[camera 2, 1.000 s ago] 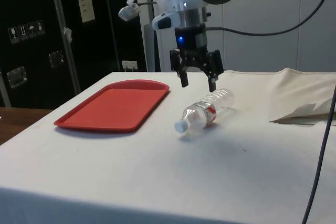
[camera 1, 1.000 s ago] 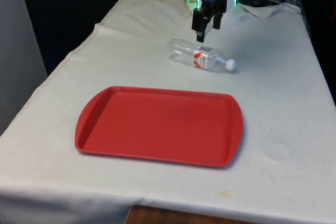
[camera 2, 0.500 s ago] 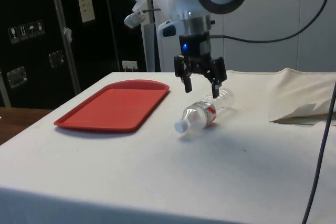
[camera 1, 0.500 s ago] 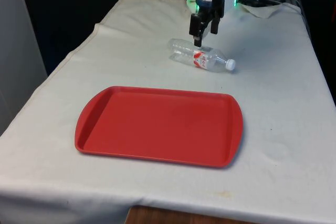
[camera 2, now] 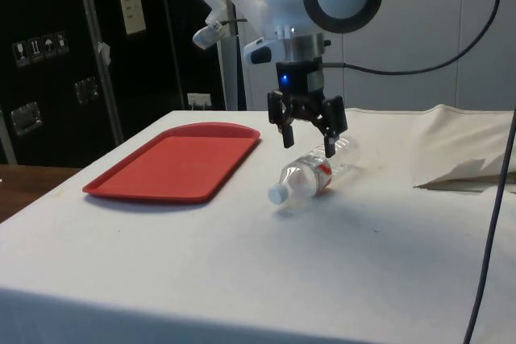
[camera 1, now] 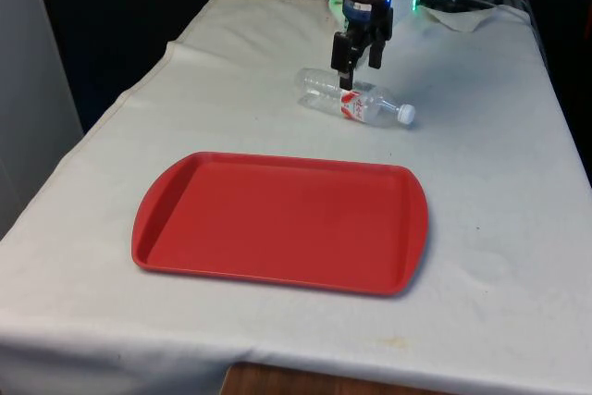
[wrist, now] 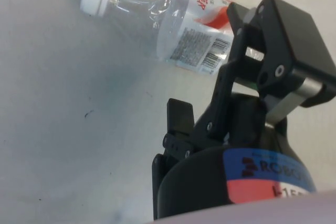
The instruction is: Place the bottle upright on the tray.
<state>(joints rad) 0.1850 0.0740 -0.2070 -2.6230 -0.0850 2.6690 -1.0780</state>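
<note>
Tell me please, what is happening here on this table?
A robot arm is going for a bottle that lies on its side on the white cloth, cap toward the front view's right. The tool is open and hangs just above the bottle's body, not gripping it yet. The red tray lies apart from the bottle, with nothing on it.

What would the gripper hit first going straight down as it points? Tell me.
Probably the bottle lying on its side: the open gripper hangs just above its body, though one finger may pass beside it onto the white cloth.
</note>
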